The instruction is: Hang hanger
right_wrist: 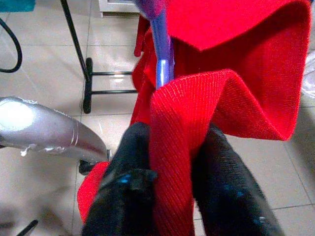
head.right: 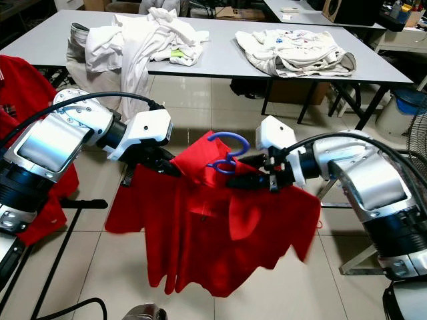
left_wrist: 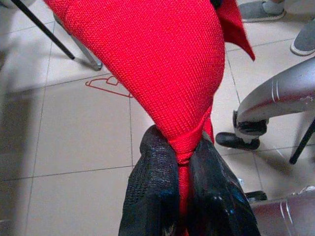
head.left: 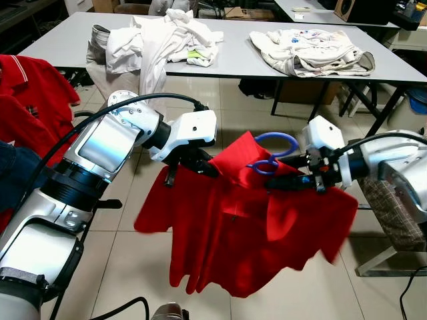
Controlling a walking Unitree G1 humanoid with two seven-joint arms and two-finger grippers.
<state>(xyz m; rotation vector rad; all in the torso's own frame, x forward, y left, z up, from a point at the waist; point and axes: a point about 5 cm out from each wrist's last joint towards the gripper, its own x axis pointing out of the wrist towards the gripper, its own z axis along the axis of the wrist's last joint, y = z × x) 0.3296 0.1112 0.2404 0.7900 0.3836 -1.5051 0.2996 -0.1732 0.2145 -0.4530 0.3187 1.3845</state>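
A: Where does the load sit?

B: The red polo shirt (head.left: 247, 233) hangs in the air between the arms, above the tiled floor (head.left: 133, 267). The left gripper (head.left: 190, 163) pinches the left shoulder; the left wrist view shows cloth bunched tight between both fingers (left_wrist: 150, 187). The right gripper (head.left: 293, 180) is clamped on the right shoulder fold, just beside the blue hanger (head.left: 272, 152), whose hook pokes up through the collar.

A: What might fail?

B: I judge each grip holds fabric more than hanger, so the hanger could tip or slide out of the neck if the arms pull apart. A tilted hook may miss any rail. The long hem could also drag or snag on the black rack frame (right_wrist: 81, 64) near the floor.

A: And the far grey table (head.left: 240, 60)?

B: Well apart, piled with white clothes (head.left: 160, 40).
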